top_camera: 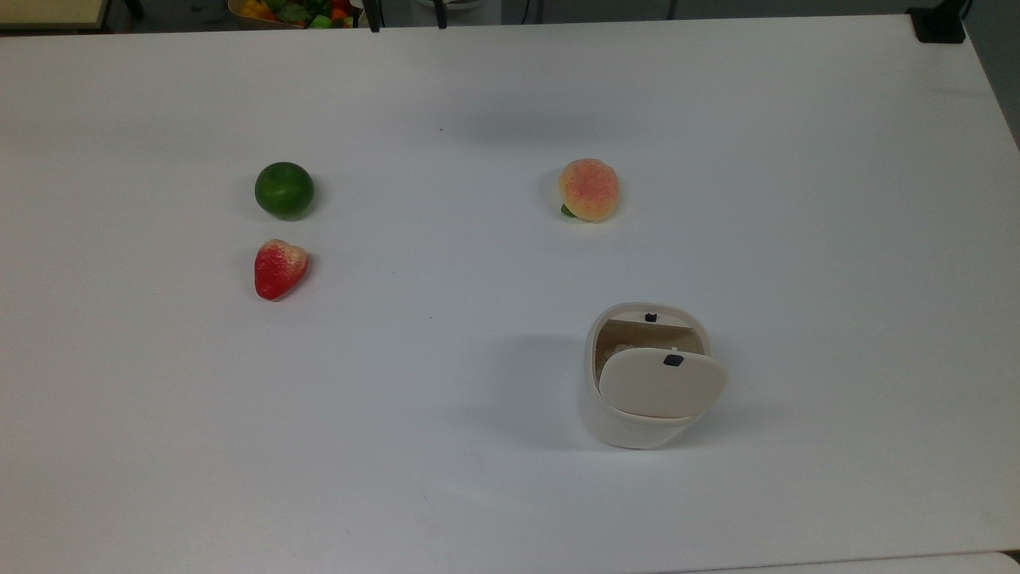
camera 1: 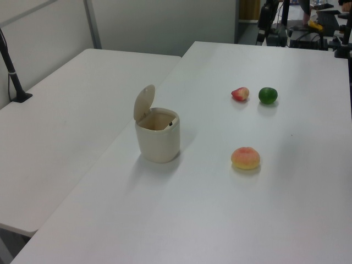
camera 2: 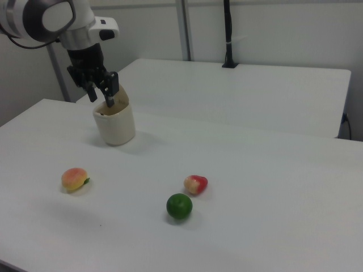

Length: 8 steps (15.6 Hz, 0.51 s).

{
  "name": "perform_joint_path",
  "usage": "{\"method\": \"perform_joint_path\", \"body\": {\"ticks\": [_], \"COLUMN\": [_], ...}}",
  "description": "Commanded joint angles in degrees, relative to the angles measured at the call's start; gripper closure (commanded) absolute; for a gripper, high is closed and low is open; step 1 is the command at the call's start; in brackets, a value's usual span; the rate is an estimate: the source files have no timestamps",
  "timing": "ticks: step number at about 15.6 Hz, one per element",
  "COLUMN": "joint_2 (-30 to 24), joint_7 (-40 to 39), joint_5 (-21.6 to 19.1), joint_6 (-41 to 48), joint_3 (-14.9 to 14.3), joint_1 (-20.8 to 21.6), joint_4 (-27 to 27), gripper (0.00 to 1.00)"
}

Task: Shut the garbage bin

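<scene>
One tool (camera 2: 102, 90) hangs in the upper left of the right view, its two fingers spread apart and holding nothing. It looks to overlap the bin (camera 2: 114, 122), though actual contact cannot be told. The bin stands on the tabletop (top_camera: 797, 199) at the top view's lower right, its lid (camera 1: 144, 102) raised on the hinge. A peach (top_camera: 589, 189), strawberry (top_camera: 280, 268) and lime (top_camera: 284, 190) lie well apart from it. A sideways shove on the lid could likely tip or skid this light bin rather than shut it.
</scene>
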<state>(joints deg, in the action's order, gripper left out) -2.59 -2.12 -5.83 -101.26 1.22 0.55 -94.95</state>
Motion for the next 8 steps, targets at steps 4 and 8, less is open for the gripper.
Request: {"method": "perform_joint_path", "body": {"ticks": [4,8], "joint_2": [1.97,4.08], "joint_7": [-0.34,-0.08], "joint_5": [-4.45,-4.63], "joint_6": [-6.92,-12.89], "joint_3": [-0.96,-0.96], "joint_1": [1.56,3.4], "joint_4": [-1.12,-0.42], "gripper": [1.0,1.0]}}
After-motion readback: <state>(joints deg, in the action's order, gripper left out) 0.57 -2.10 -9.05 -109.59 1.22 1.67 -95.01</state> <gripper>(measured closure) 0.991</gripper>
